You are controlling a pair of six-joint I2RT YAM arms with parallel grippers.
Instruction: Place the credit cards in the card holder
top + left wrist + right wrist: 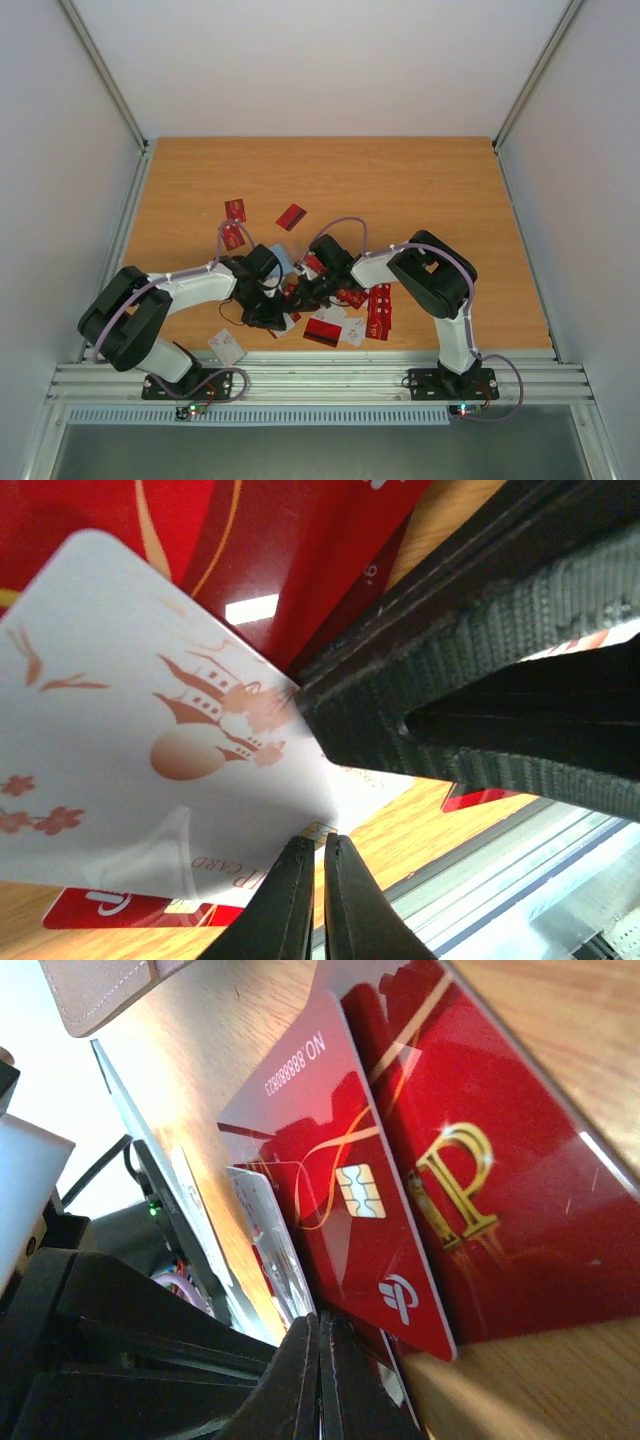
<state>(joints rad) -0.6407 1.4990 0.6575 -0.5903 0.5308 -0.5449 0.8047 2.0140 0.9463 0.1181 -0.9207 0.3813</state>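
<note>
Credit cards (378, 310) scattered, card holder (100, 995) nearby

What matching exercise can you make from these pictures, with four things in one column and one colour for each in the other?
Things:
1. card with the gold chip
2. card with the orange drawing
3. card holder
4. table

Colours:
A. tan, with a stitched edge
B. white
C. orange-brown wood
D. glossy red

Pairs: 1-D, 2-B, 3-A, 4-C
</note>
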